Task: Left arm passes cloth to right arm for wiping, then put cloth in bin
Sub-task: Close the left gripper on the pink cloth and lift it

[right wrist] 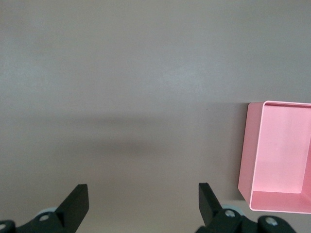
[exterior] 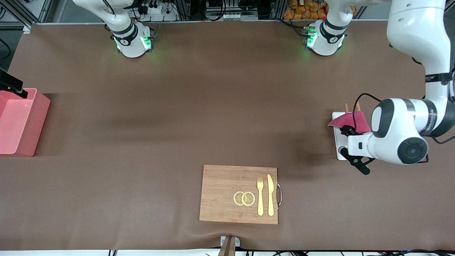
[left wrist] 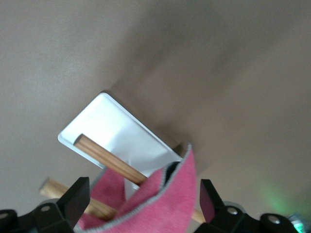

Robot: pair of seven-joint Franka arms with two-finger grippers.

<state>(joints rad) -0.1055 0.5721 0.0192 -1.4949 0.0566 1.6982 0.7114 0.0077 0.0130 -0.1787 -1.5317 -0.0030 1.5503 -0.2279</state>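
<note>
Cloth (left wrist: 160, 194) draped on white tray (left wrist: 112, 131), left gripper (left wrist: 141, 204) above, jaws spread.

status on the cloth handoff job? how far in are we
Early. Nothing finished: the cloth still hangs on the wooden rack over the white tray, and the bin holds nothing.
In hand: the left gripper is at the cloth, fingers open on either side, no grip yet.
Left: grasp, pass to the right gripper, which waits open near the bin; wipe; bin the cloth.
</note>
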